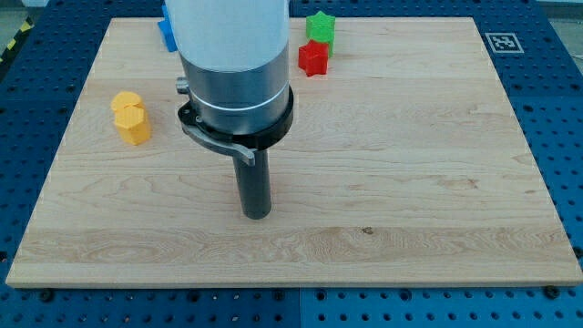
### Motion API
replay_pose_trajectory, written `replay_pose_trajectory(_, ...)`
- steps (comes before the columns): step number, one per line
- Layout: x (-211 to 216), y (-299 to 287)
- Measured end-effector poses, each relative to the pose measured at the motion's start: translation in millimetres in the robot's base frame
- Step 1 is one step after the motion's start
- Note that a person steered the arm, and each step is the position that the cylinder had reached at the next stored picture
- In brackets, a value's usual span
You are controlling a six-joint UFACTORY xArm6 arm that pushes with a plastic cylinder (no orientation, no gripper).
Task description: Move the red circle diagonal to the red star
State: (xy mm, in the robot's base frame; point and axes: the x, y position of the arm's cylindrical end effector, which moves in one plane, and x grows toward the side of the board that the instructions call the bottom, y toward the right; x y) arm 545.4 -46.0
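Resting my tip (257,215) well below the red star (312,58).

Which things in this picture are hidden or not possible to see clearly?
- Red circle: not seen anywhere in the camera view; possibly behind the arm, but I cannot tell.
- Blue block: mostly covered by the arm, shape unclear.
- Green block: touches or overlaps the red star in this view; whether a gap exists is unclear.
- My tip: shows, apart from every block, below the yellow block and to its right.
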Motion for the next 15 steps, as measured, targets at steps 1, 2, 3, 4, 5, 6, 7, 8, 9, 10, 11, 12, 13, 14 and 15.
replay_pose_trajectory(1, -1, -5)
replay_pose_trajectory(2, -1, -20)
replay_pose_trajectory(3, -1, -17)
replay_pose_trajectory(4, -6, -16)
replay_pose_trajectory(5, -11, -13)
replay_pose_trajectory(6, -17, -8)
replay_pose_trajectory(7, -35, -5)
replay_pose_trajectory(8, -53, -5)
replay_pose_trajectory(9, -73, -5)
replay_pose_trajectory(10, -93, 7)
replay_pose_trajectory(11, -118, 34)
replay_pose_trajectory(12, -142, 61)
replay_pose_trajectory(13, -171, 83)
replay_pose_trajectory(14, -198, 104)
replay_pose_trajectory(15, -198, 105)
